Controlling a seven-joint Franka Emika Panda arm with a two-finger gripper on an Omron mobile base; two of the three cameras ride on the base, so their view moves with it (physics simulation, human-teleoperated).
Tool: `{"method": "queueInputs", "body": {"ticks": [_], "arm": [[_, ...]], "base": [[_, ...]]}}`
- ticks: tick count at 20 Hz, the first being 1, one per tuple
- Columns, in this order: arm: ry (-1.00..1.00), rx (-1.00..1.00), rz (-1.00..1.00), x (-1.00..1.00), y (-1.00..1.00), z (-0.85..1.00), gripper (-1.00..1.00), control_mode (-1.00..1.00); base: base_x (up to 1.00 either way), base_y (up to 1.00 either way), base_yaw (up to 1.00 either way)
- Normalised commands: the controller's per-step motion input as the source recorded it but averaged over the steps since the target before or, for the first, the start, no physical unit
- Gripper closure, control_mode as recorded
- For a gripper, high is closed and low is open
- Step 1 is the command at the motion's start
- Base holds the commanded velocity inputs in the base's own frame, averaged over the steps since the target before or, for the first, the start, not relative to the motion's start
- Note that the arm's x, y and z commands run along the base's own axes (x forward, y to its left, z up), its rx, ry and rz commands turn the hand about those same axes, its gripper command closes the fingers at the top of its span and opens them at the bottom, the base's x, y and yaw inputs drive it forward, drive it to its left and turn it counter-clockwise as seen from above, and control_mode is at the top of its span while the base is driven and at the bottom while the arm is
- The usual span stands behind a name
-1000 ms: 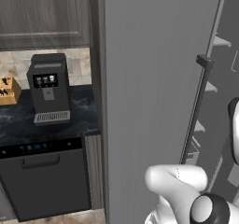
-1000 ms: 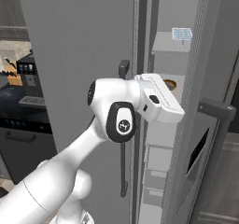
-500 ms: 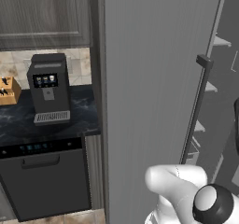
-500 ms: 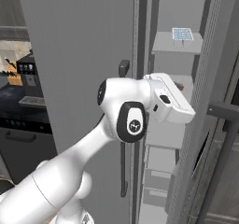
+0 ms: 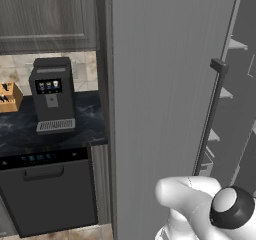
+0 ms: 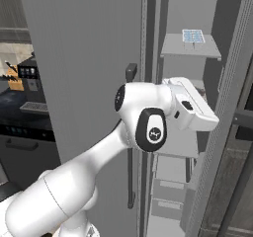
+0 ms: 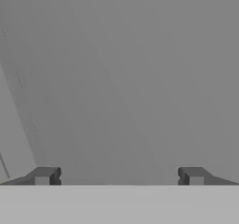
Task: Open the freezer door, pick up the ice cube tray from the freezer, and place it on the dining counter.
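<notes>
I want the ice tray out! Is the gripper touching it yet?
Apart. In the right base view the ice cube tray lies on the top freezer shelf, while the hand sits clearly lower, near the middle shelves.

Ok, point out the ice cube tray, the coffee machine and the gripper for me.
ice cube tray (image 6: 193, 35), right base view, middle of its grid.
coffee machine (image 5: 51, 95), left base view, its front panel.
gripper (image 7: 119, 176), hand view, midway between its fingertips, open.

Both base views flank the arm, sharing the fridge (image 5: 165, 84); hand view faces grey.
</notes>
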Motion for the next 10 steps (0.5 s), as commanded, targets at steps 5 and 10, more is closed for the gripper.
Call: {"method": "queueInputs", "body": {"ticks": [5,10], "arm": [[0.0,0.0,0.0,0.0,-0.3,0.0,-1.0,-1.0],[0.0,0.0,0.0,0.0,-0.3,0.0,-1.0,-1.0]], "base": [[0.0,0.0,0.0],[0.0,0.0,0.0]]}}
